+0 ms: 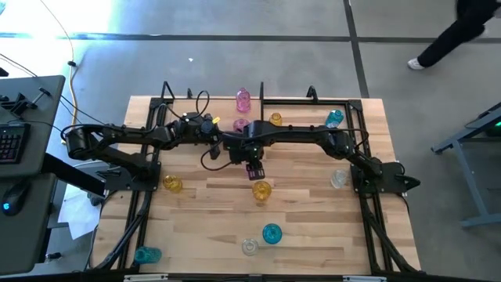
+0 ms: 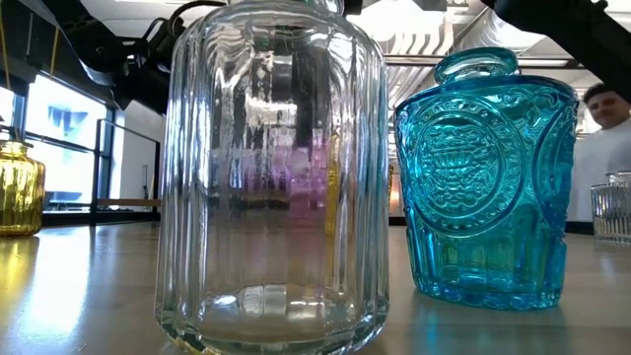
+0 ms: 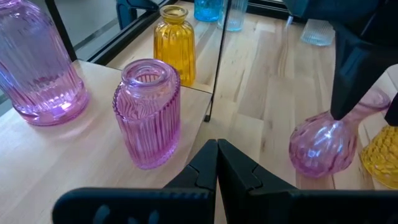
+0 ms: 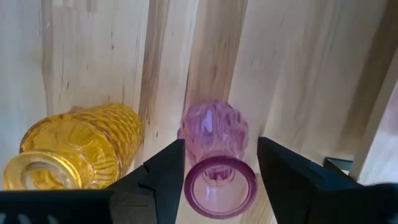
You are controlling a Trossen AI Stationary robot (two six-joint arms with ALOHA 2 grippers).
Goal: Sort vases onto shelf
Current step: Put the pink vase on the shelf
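Tilted on the table's middle is a pink bulbous vase (image 3: 320,146), its flared mouth (image 4: 219,186) up between the fingers of my right gripper (image 4: 221,177). That gripper points straight down and is open. Just beside it stands an amber vase (image 4: 78,146). My left gripper (image 3: 217,165) is shut with nothing in it, level over the shelf's top board (image 3: 37,174), beside a ribbed pink vase (image 3: 148,115). Another pink vase (image 3: 37,62) also stands on the shelf, and an amber one (image 3: 175,43) on the table beside the board. More vases are spread over the table. My right gripper's fingers come from above and stand on either side of the pink vase's flared mouth. The rim (image 4: 186,186) lies right at one finger (image 4: 168,177), with a thin gap at the other. Whether it truly touches, I cannot tell. The vase's round bottom (image 3: 314,169) rests on the table.
Loose on the table stand an amber vase (image 1: 172,184), a clear one (image 1: 338,178), a teal one (image 1: 272,233), another clear one (image 1: 250,247) and a teal one (image 1: 147,254). The shelf's black frame (image 1: 313,100) runs along the far edge. A person (image 1: 454,35) walks beyond the table.
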